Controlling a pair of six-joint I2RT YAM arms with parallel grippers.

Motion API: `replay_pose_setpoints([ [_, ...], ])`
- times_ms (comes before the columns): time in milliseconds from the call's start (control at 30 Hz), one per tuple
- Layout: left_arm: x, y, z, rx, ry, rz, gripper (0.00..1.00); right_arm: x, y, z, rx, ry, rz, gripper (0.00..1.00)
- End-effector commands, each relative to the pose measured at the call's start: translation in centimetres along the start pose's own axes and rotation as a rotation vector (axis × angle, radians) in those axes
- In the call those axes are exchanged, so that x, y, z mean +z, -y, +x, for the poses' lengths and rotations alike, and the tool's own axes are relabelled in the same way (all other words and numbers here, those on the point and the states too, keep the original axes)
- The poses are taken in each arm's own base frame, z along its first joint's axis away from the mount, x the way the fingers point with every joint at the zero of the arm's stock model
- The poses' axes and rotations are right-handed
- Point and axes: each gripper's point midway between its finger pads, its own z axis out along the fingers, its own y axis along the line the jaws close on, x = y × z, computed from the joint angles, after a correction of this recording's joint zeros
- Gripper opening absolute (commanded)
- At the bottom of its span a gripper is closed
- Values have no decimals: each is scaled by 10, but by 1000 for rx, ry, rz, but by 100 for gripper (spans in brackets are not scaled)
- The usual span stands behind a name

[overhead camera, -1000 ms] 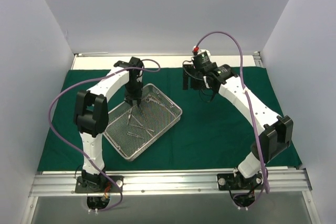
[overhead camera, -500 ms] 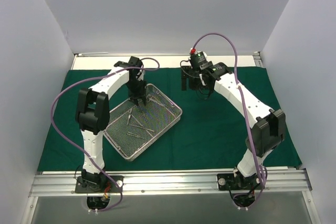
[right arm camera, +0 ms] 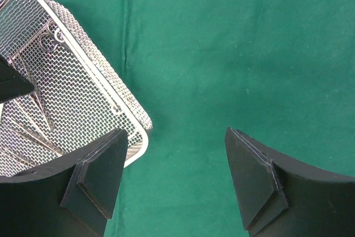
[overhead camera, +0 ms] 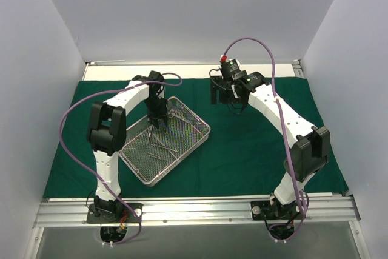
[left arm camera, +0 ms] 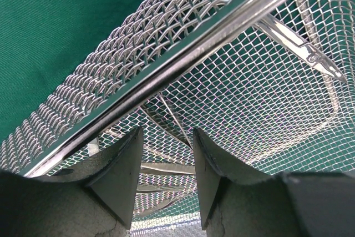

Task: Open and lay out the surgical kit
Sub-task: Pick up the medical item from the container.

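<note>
Top view looks down from afar. Left wrist view sits close against the mesh tray [left arm camera: 183, 60]; right wrist view, higher, shows it upper left.

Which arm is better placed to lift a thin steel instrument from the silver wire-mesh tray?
Left. The left gripper hangs open over the silver wire-mesh tray and thin steel instruments; the right gripper is over bare green cloth.

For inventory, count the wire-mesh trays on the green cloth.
1: the rectangular silver wire-mesh tray sits left of centre on the dark green cloth drape. None appears hidden.
</note>
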Motion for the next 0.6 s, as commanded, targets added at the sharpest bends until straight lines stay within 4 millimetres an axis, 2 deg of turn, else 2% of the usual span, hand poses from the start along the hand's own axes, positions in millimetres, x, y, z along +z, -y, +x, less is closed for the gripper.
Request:
replay_pose_setpoints([
  [0,-6,5,-14,-15,40,15,50,-10,6,-5,-5,15,9,72],
  [300,8,2,-15,-18,8,-2,47,-10,6,-4,-7,11,5,72],
  [567,11,-1,-11,-14,-17,-13,32,-9,7,-1,-8,8,2,72],
])
